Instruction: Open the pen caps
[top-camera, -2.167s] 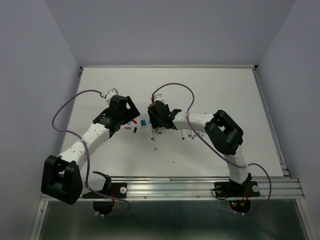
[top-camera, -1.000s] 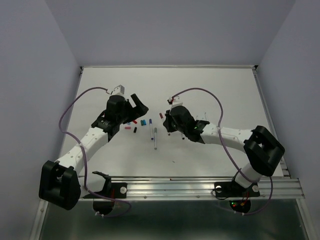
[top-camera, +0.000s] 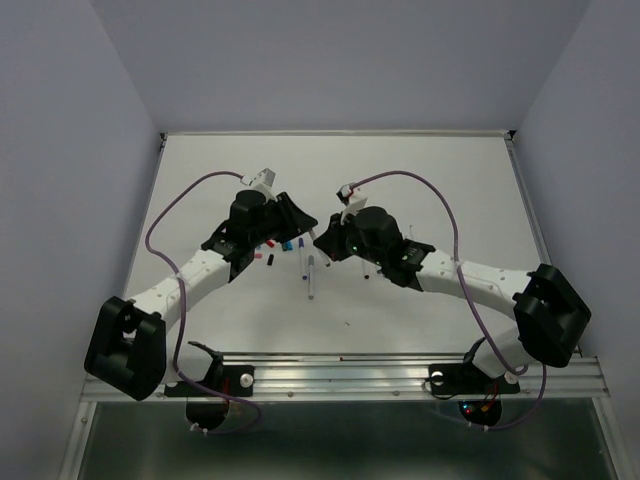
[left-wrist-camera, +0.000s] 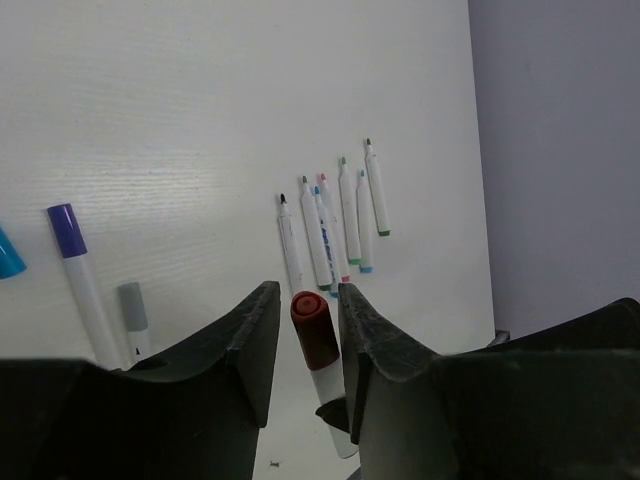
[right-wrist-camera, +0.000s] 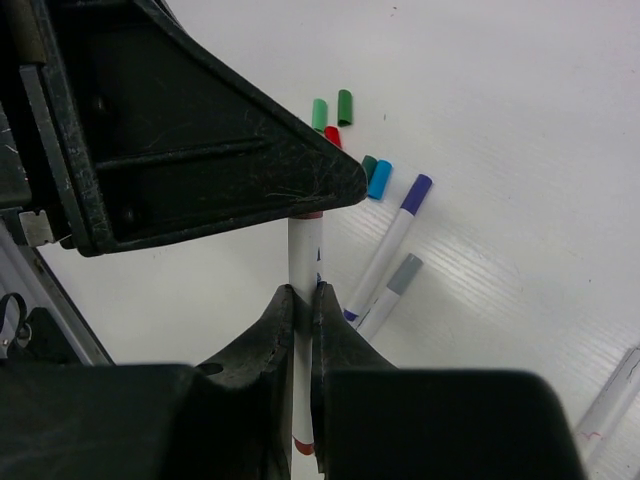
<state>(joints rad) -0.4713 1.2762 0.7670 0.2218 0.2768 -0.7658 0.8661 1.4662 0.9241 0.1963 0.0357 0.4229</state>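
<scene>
The white table (top-camera: 450, 170) is carrying a purple-capped pen (left-wrist-camera: 80, 280) and a grey-capped pen (left-wrist-camera: 133, 315) lying side by side, loose caps (right-wrist-camera: 345, 107) sitting nearby, and uncapped pens (left-wrist-camera: 349, 212) lying in a row.

No text, number or brand can be read in any view; one uncapped pen (left-wrist-camera: 325, 240) in the row carries blue print along its white barrel, too small to read; a small dark mark on the grey-capped pen (left-wrist-camera: 133, 312) is likewise unreadable.
</scene>
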